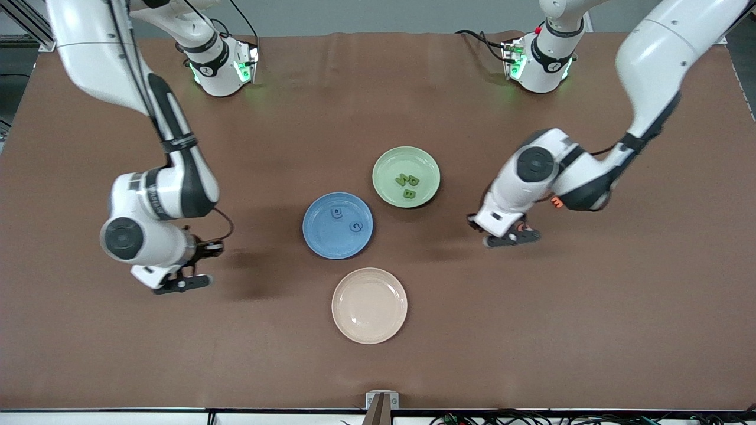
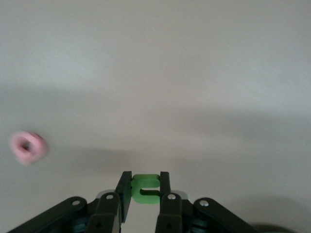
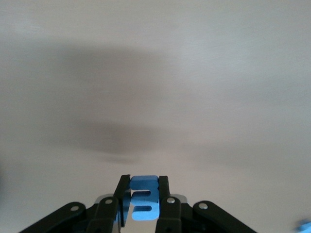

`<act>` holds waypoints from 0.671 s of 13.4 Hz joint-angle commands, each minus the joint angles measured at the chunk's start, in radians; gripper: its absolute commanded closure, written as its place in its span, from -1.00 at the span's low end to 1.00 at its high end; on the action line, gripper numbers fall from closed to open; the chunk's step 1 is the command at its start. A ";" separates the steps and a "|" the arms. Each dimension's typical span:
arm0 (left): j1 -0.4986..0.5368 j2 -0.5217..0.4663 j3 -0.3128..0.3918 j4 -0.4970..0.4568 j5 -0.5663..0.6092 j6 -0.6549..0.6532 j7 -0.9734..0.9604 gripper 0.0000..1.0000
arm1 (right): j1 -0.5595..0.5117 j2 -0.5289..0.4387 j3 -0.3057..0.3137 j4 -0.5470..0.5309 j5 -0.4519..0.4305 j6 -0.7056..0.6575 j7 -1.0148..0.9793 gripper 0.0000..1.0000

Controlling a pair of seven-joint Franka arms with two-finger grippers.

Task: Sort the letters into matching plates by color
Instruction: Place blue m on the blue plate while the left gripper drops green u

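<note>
the round, shallow, cream-beige plate sits nearest the front camera, bare on the brown table. just farther from the camera lies the glossy blue plate, holding 2 tiny flat blue foam letters that lie apart from each other on its floor. farther still, toward the left arm's end of the table, the pale green plate holds 3 small green foam letters clustered close together near its middle. the right gripper is up over bare table toward the right arm's end, well apart from the blue plate, its fingers pinched on a flat blue foam letter; the letter stands on edge between the pads, its broad face toward the wrist camera, its long axis running along the fingers, and its open notches turned to one side. the left gripper is over the table beside the green plate, toward the left arm's end, its fingers clamped on a flat green foam letter shaped like a c, face toward the wrist camera, its gap opening sideways toward one finger. a blurred pink ring-shaped foam letter lies on the table apart from that gripper, and an orange foam letter shows beside the left arm's wrist.
</note>
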 commanded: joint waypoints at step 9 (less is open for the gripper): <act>-0.348 0.021 0.006 0.017 -0.006 0.000 -0.582 -0.99 | 0.314 0.093 0.001 0.069 0.122 0.094 0.532 0.55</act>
